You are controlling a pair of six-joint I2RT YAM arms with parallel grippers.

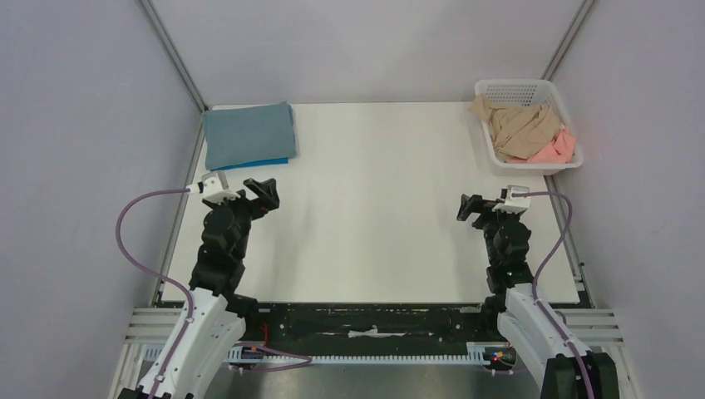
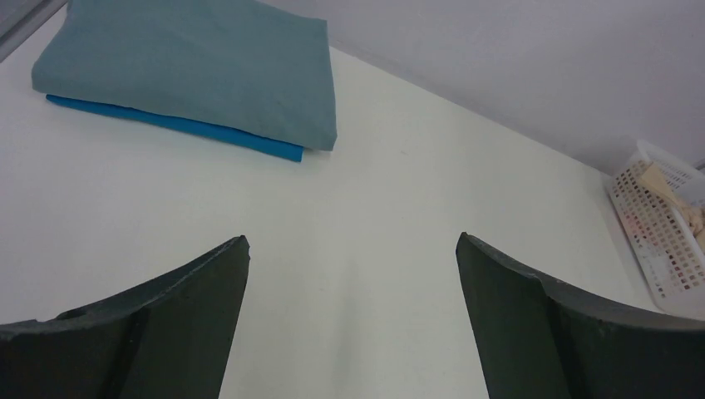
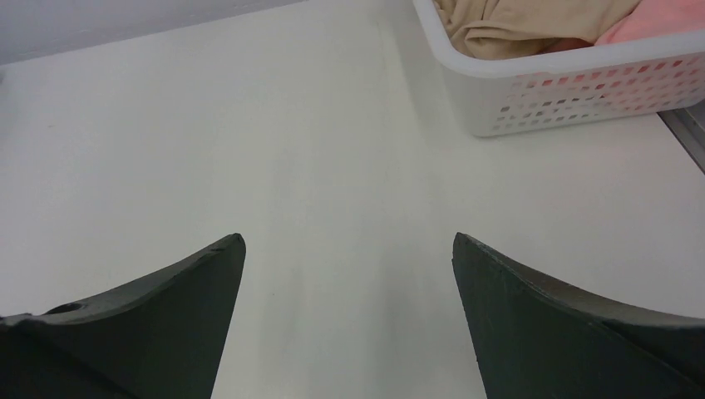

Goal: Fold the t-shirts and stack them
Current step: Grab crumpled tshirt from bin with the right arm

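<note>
The left pincer point(image 1: 264, 193) hangs over the bench point(image 1: 374, 216) with its jaws spread wide and nothing between them. Ahead of it and a little to its left, in the far corner of the bench, two folded tees lie in a stack. The slate tee point(image 2: 191, 66) is on top. It is a dusty blue-grey, folded to a flat rectangle with a smooth face and soft, rounded edges. The blue tee point(image 2: 175, 125) lies under it, touching it, and shows only as a thin bright strip along the edge nearest the pincer. The stack is well apart from the pincer, with bare bench between them.

The right pincer point(image 1: 467, 208) is likewise released, its jaws wide and empty, over the right side of the bench. Ahead of it and to its right stands the basket point(image 3: 565, 62), white and slatted, in the far right corner. In it the tan tee point(image 3: 515, 25) lies crumpled in loose, deep folds, filling most of the basket and rising to the rim. The pink tee point(image 1: 555, 150) is bunched beside it at the basket's near right end, touching the tan one. Its salmon colour shows through the slats in the wrist view. Neither of these two is folded. The basket is near the pincer but not touching it.
</note>
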